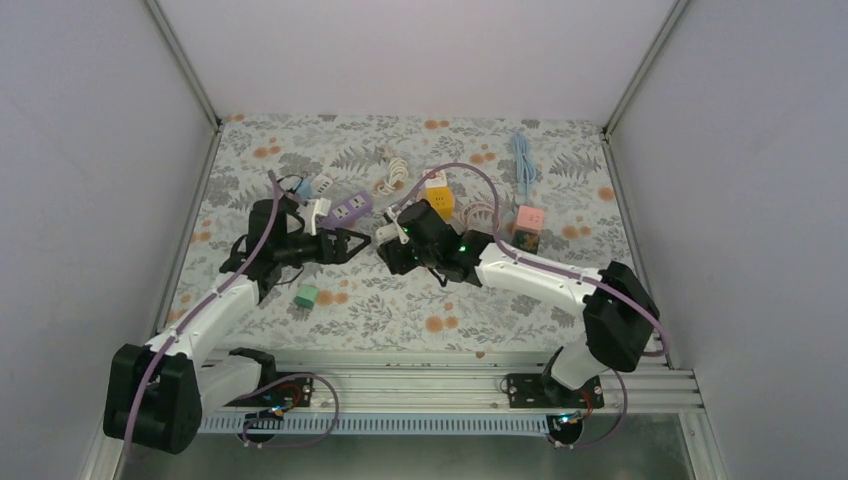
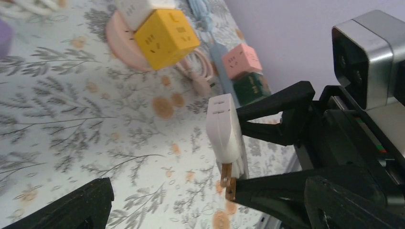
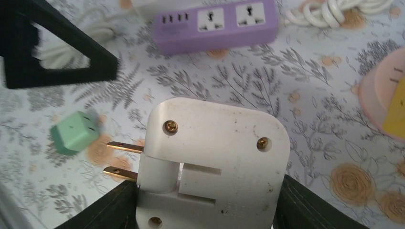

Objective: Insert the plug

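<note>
We see a floral cloth point(image 1: 420, 300) over the table, boxed in by plain pale walls. On it we count one purple power strip point(image 1: 347, 208), one yellow socket cube point(image 1: 438, 200), one pink cube point(image 1: 529, 218), one dark green cube point(image 1: 526, 240), one small mint cube point(image 1: 306, 296), one coiled white cord point(image 1: 392, 178) and one blue cable point(image 1: 522, 160).

There is one white plug point(image 3: 215, 157) with two brass prongs. It sits clamped between the fingers of the right pincer point(image 2: 253, 150), lifted off the cloth. The left pincer point(image 1: 355, 247) gapes wide and holds nothing, its tips just beside the plug. The strip lies ahead of the right pincer.
</note>
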Available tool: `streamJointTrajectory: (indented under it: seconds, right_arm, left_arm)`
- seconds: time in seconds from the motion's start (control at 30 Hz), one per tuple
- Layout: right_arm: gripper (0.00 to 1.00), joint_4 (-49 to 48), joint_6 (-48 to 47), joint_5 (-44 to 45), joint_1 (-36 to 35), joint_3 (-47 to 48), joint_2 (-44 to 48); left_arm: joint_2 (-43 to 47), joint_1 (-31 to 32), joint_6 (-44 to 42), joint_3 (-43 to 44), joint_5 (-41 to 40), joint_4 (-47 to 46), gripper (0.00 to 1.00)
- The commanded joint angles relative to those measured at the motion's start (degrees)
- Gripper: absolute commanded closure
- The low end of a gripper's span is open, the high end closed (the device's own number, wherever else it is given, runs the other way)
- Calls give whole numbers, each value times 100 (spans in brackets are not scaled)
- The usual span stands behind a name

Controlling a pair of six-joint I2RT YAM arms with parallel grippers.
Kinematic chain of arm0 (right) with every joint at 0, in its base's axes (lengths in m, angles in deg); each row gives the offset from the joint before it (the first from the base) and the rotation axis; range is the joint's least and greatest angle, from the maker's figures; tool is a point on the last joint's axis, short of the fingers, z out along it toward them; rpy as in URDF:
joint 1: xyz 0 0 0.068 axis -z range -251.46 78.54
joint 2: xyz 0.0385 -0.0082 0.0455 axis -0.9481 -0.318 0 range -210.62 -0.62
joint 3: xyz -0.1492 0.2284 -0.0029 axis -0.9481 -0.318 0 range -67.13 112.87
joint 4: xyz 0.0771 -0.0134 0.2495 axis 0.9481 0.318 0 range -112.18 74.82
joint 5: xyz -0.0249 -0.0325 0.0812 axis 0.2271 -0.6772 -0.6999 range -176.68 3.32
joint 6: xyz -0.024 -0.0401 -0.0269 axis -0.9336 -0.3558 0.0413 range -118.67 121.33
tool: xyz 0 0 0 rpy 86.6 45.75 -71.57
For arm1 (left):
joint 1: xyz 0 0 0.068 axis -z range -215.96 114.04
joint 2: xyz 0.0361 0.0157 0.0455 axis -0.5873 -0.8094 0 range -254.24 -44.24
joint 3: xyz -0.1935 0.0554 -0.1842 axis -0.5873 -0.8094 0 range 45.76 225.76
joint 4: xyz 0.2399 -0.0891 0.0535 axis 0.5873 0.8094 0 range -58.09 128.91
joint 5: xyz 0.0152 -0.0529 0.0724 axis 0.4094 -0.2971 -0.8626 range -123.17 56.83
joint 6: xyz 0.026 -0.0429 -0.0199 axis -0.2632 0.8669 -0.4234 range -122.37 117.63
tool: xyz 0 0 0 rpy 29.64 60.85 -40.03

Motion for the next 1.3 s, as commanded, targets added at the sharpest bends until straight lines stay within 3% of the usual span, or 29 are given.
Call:
streamJointTrajectory:
  seconds: [0.0,0.13,0.3,0.57,0.83,1.03,1.13,1.27]
  right_arm:
    - [43,-739,-214,-430,6,-206,357]
    - [42,-1107,-312,-556,10,-332,585]
    - [42,-1169,-469,-666,10,-305,612]
    - [42,-1152,-542,-737,1,-350,564]
    - [40,-1182,-484,-729,3,-376,428]
    - [17,-922,-317,-1076,131,-226,533]
    - [10,-1224,-380,-1897,431,-522,991]
    - [10,-1671,-191,-3522,1163,-900,1503]
  left_arm:
    - [-56,201,461,247,355,-605,1]
    - [-165,402,727,340,420,-690,4]
    - [-288,591,922,388,605,-781,18]
    - [-458,610,1295,580,434,-914,56]
    - [-616,630,1034,684,412,-686,97]
    - [-474,655,258,890,117,-242,98]
    - [-385,656,2,959,63,-276,98]
    - [-339,654,-229,1077,363,-386,98]
